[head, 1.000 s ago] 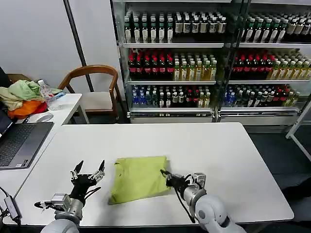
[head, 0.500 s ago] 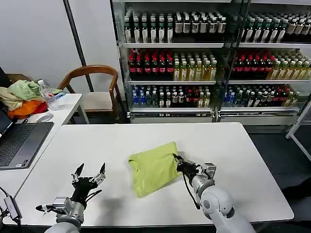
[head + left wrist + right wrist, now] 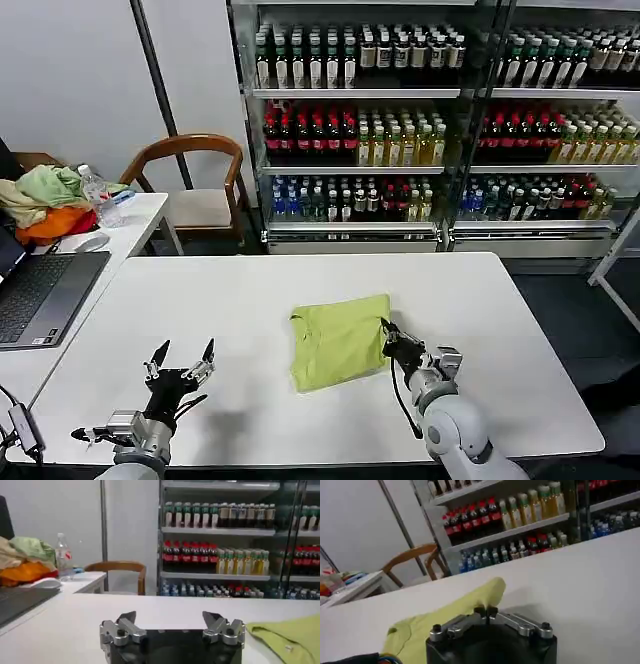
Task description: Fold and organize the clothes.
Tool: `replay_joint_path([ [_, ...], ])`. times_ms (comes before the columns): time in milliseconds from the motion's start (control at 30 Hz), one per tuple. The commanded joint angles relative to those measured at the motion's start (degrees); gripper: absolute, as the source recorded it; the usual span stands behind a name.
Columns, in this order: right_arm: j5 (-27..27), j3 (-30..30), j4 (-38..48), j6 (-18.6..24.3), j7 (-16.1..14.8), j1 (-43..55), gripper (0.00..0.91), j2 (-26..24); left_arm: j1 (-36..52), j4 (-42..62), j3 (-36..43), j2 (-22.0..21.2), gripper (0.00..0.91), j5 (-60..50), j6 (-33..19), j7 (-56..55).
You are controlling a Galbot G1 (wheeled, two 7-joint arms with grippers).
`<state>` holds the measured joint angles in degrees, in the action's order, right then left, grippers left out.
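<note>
The clothes, a lime-green T-shirt, lie folded into a rough square near the middle of the white table. My right gripper is shut on the shirt's right edge, and in the right wrist view its fingertips pinch the green cloth. My left gripper hovers open over bare table at the front left, well apart from the shirt. In the left wrist view its fingers stand wide apart with nothing between them, and the shirt lies off to one side.
A side table at the left holds a laptop, a heap of pale green and orange garments and a water bottle. A wooden chair and drink shelves stand behind the table.
My right gripper has dragged the folded shirt to the right and slightly back across the table. The left gripper has stayed open at the front left.
</note>
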<state>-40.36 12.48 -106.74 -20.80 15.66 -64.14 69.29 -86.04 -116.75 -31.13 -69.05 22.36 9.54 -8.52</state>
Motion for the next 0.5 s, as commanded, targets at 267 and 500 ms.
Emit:
replay_joint_path([
  [267, 3.94, 0.84, -3.67, -4.00, 1.73, -3.81, 0.907, -0.52, -0.42, -0.37, 0.22, -0.05, 0.907, -0.80, 0.83, -0.50],
  [500, 11.66, 2.03, -2.67, -2.22, -2.78, -3.65, 0.907, -2.12, -0.33, -0.55, 0.30, 0.20, 0.907, -1.62, 1.16, -0.54],
])
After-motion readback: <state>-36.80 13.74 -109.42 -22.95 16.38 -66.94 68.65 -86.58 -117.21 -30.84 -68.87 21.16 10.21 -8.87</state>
